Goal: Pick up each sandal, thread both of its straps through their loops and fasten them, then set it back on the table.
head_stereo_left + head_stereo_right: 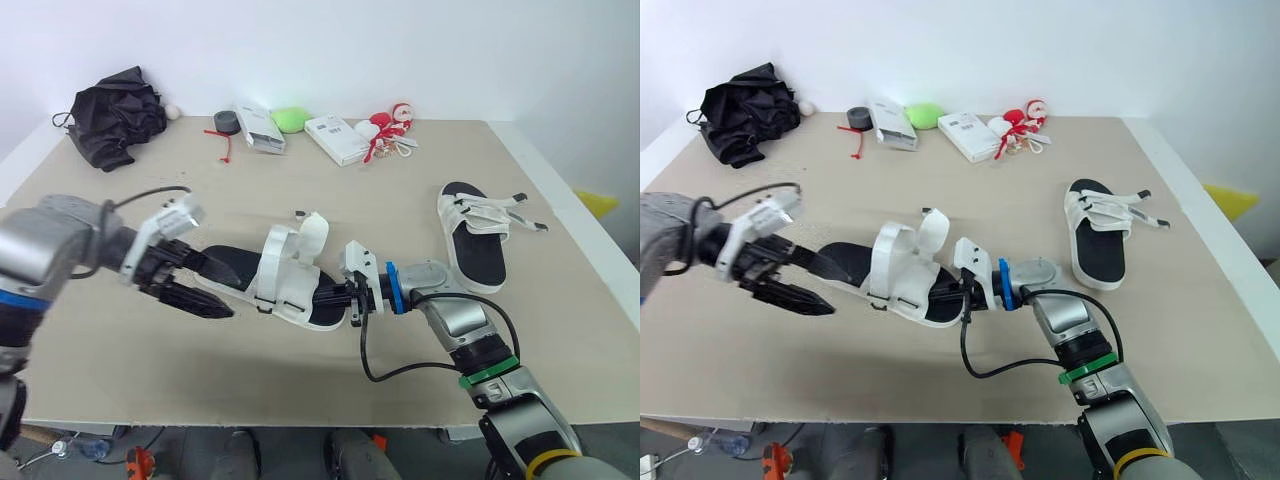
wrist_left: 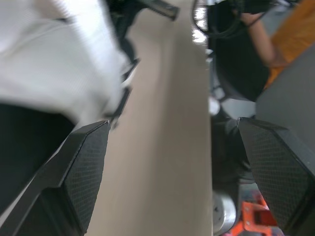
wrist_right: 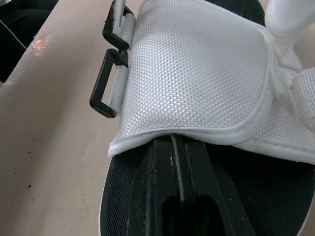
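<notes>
A white-strapped sandal [image 1: 285, 270] with a black footbed lies mid-table, its strap flaps [image 1: 312, 236] standing up loose. My right gripper [image 1: 326, 297] is shut at its toe end; the fingers [image 3: 179, 162] lie on the footbed and reach under the white woven upper. Two black loops [image 3: 110, 83] hang at the upper's edge. My left gripper [image 1: 228, 293] is open at the heel end, with one finger [image 1: 215, 268] over the footbed and the other [image 2: 74, 177] beside the sole. A second sandal [image 1: 475, 235] rests at the right, its strap ends [image 1: 522, 212] lying unfastened.
Along the back of the table [image 1: 300, 380] lie a black cloth bundle [image 1: 115, 115], a tape roll [image 1: 226, 123], two white boxes [image 1: 260, 128], a green object [image 1: 291, 119] and a red-and-white toy [image 1: 388, 125]. The table's front edge runs well below my grippers.
</notes>
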